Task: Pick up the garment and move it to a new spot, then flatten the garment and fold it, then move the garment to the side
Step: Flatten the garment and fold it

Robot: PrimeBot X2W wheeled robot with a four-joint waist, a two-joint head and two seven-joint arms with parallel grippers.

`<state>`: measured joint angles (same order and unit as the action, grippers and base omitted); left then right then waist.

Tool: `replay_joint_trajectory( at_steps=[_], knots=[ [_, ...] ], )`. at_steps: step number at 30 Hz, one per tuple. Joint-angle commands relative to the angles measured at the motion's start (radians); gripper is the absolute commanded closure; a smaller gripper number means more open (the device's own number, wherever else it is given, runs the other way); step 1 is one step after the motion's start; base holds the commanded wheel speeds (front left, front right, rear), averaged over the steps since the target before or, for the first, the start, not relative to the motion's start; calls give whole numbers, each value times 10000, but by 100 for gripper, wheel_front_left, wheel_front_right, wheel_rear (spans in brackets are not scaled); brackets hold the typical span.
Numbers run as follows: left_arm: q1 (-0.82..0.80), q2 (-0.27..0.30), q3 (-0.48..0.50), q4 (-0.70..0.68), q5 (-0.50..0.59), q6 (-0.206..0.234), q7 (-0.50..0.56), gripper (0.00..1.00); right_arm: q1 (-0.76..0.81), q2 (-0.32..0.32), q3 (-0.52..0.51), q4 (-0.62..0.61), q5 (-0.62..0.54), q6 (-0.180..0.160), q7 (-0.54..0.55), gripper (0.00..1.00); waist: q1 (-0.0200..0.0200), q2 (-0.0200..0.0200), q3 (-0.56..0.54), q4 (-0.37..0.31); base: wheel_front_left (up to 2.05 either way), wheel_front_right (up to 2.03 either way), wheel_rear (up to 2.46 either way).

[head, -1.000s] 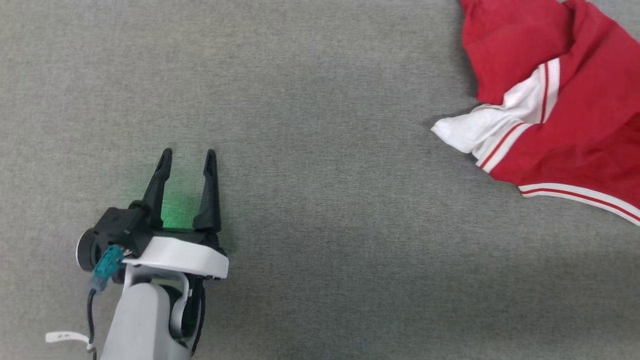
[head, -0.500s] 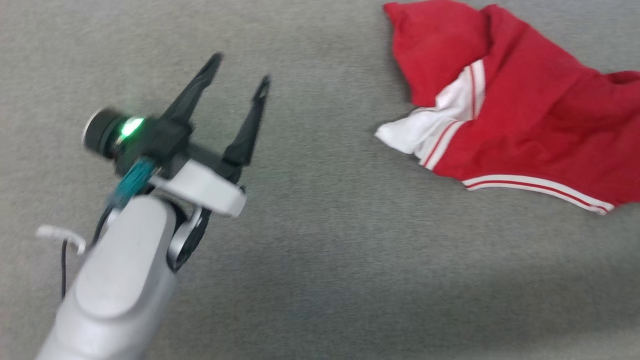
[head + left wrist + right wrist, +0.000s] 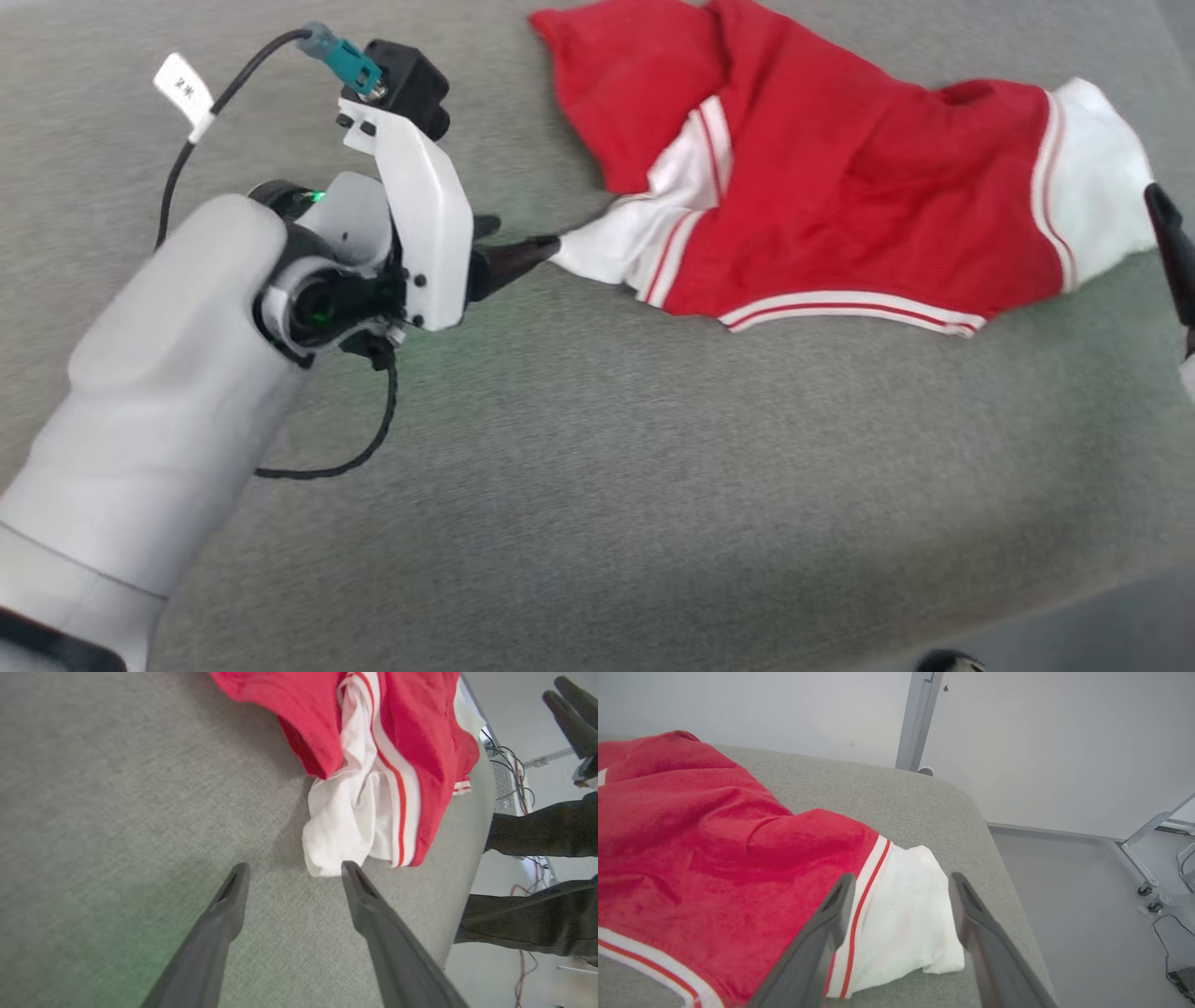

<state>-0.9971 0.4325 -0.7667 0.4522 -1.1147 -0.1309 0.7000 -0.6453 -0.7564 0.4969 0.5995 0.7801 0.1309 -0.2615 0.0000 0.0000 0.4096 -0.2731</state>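
Whereas the left fingers (image 3: 219, 924) lay well apart from the red shirt (image 3: 840, 205) a second ago, they now stand spread, its white sleeve end (image 3: 345, 826) just beyond their tips. Right fingers (image 3: 817, 938), likewise spread, aim at the opposite sleeve end (image 3: 910, 914) close ahead. Nothing gripped; pickup appears imminent.

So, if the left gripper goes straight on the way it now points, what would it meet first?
Probably the white sleeve end of the red soft-fabric shirt, lying just ahead of the open left gripper.

Crumpled red garment (image 3: 840, 196) with white sleeve ends, spread unfolded across grey cloth surface (image 3: 597, 448)
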Motion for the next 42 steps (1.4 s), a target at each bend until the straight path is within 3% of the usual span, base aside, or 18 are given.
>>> replay_joint_trajectory(
  at_steps=[1, 4, 11, 12, 13, 14, 15, 16, 20, 25, 37, 42],
  knots=[
    [-225, -14, 20, 172, -209, 15, 264, 0, 156, 180, -139, -87, -147, -3, -43, 0, 0, 0, 209, -308, 0, 0, 0],
    [-451, -146, 35, 816, -740, 17, 1061, 0, 478, 480, -625, -299, -576, -3, -42, 0, 0, 0, 338, -563, 0, 0, 0],
    [-589, -523, 19, 1671, -1322, 38, 1833, 0, 974, 1121, -1466, -733, -1276, -3, 144, 0, 0, 0, 559, -838, 0, 0, 0],
    [-678, -588, -102, 1838, -1214, 42, 1911, 9, 1067, 1272, -1663, -890, -1429, -3, 256, 0, 0, 0, 618, -859, 0, 0, 0],
    [-654, -635, -163, 1924, -1211, 37, 1961, 43, 1102, 1341, -1755, -984, -1524, -3, 330, 0, 0, 0, 639, -860, 0, 0, 0],
    [-636, -672, -203, 1993, -1209, 35, 1989, 53, 1146, 1405, -1842, -1064, -1617, -3, 392, 0, 0, 0, 651, -858, 0, 0, 0],
    [-661, -706, -229, 2071, -1212, 30, 2013, 81, 1195, 1454, -1928, -1153, -1706, -3, 439, 0, 0, 0, 659, -851, 0, 0, 0],
    [-696, -741, -239, 2137, -1247, 29, 2035, 100, 1237, 1488, -2006, -1264, -1779, -3, 520, 0, 0, 0, 661, -840, 0, 0, 0],
    [-823, -847, -155, 2215, -1320, 10, 1730, 100, 1396, 1554, -2375, -1689, -2087, -3, 710, 0, 0, 0, 530, -645, 0, 0, 0],
    [-814, -518, -81, 1849, -1191, -1, 1106, 100, 1678, 1582, -2760, -2137, -2384, -3, 958, 0, 0, 0, 247, -271, 0, 0, 0],
    [1033, 2062, 320, -71, -1557, 16, -280, 100, 2640, 1613, -3779, -3479, -2968, -3, 1949, 0, 0, 0, -467, 1172, 0, 0, 0],
    [1598, 2783, 533, 93, -1376, 511, -682, 100, 2845, 1689, -3899, -4005, -3090, -3, 2371, 0, 0, 0, -498, 1423, 0, 0, 0]
  ],
)
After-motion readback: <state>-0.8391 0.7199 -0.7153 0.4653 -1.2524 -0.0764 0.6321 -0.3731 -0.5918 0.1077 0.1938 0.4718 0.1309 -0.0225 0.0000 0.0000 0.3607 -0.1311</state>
